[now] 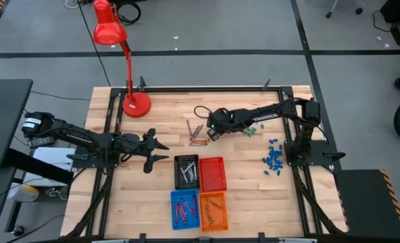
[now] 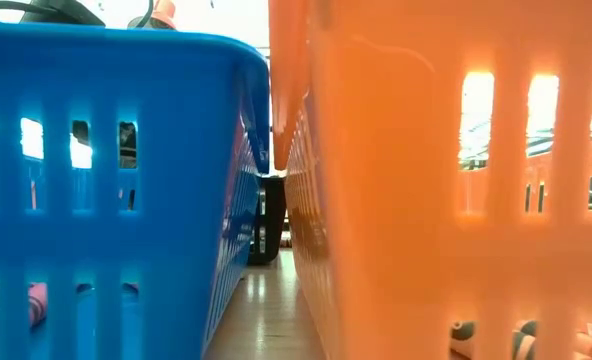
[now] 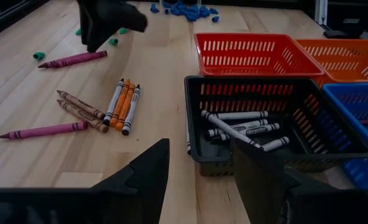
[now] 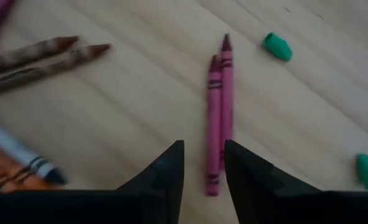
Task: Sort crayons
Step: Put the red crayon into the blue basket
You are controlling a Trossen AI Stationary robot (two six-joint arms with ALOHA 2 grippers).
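Loose crayons (image 1: 196, 133) lie flat on the wooden table beyond the baskets: maroon, brown, orange and pale ones (image 3: 123, 104). My right gripper (image 4: 204, 171) is open a little and points down over two maroon crayons (image 4: 218, 112) that lie side by side. Its fingers stand on either side of their blunt ends. It also shows in the high view (image 1: 210, 129). My left gripper (image 3: 199, 165) is open and empty, left of the black basket (image 1: 186, 171), and shows in the high view (image 1: 153, 150). The black basket (image 3: 333, 149) holds pale crayons (image 3: 240, 127). My right gripper comes from above with a finger (image 4: 171, 168) on either side of the blunt ends (image 4: 212, 183) of the two maroon crayons, which lie flat on the table. I cannot tell whether the fingers touch them.
A red basket (image 1: 213, 173), a blue basket (image 1: 184, 208) and an orange basket (image 1: 213, 210) stand near the front edge. Green pieces (image 1: 252, 128) and blue pieces (image 1: 274, 156) lie toward the right. A red lamp (image 1: 136, 104) stands at the far left.
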